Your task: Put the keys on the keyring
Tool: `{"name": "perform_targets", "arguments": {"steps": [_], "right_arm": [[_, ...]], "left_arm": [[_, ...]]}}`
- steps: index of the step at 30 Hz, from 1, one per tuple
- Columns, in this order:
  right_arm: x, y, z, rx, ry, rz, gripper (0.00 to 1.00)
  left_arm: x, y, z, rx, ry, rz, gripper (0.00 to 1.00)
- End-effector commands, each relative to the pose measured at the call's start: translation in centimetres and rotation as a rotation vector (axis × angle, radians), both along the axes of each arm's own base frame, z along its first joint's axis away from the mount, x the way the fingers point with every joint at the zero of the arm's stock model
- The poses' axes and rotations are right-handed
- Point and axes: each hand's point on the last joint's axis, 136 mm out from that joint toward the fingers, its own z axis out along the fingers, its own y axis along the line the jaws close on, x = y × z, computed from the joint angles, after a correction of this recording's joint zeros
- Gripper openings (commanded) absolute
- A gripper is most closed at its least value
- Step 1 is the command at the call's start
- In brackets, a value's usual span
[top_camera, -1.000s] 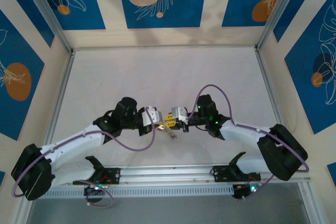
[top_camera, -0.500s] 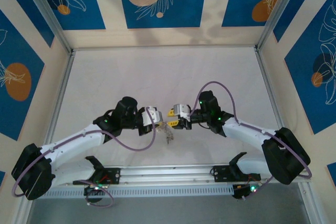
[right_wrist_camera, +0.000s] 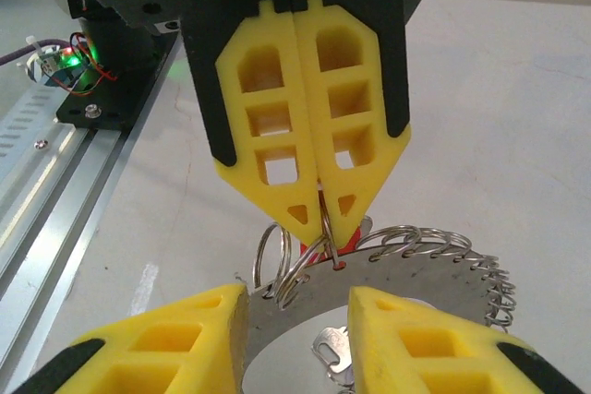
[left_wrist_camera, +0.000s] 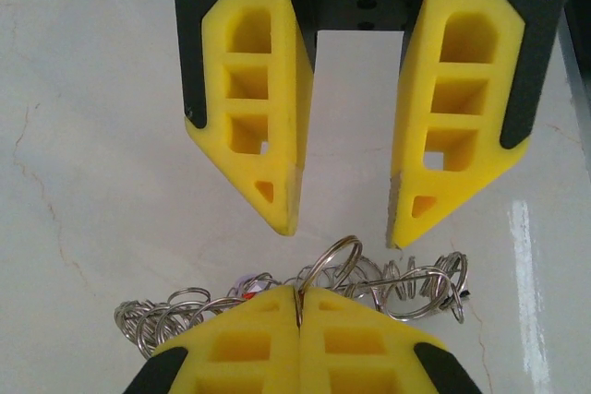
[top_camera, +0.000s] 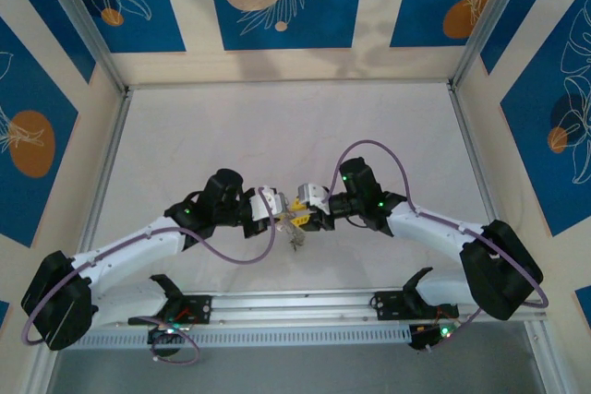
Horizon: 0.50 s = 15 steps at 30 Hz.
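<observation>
The keyring (right_wrist_camera: 425, 288) is found between the two facing grippers, one small loop (left_wrist_camera: 332, 263) on its rim being pinched edge-on by the closed left gripper (right_wrist_camera: 320, 219), while the parted fingers of the right gripper (right_wrist_camera: 297, 300) are just short of the rim beside that loop.

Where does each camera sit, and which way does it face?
Top external: above, behind the bases, looking down on the table; left gripper and right gripper meet at the keyring.
Left wrist: faces the open right gripper; own left gripper pinches a keyring loop.
Right wrist: faces the left gripper; own fingers frame the keyring.
Shared: both wrist views show both grippers and the keyring.
</observation>
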Motion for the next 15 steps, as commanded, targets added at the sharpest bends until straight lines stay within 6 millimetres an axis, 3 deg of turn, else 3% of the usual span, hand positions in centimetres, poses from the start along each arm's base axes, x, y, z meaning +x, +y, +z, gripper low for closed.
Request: {"name": "perform_targets", "arguments": {"steps": [1, 15], "right_arm": [[0.4, 0.7, 0.1, -0.016, 0.038, -0.023, 0.3], [2.0, 1.3, 0.3, -0.004, 0.02, -0.118, 0.1]], "left_arm": [[0.0, -0.6, 1.5, -0.027, -0.03, -0.015, 0.0], [0.0, -0.5, 1.6, -0.033, -0.024, -0.007, 0.0]]}}
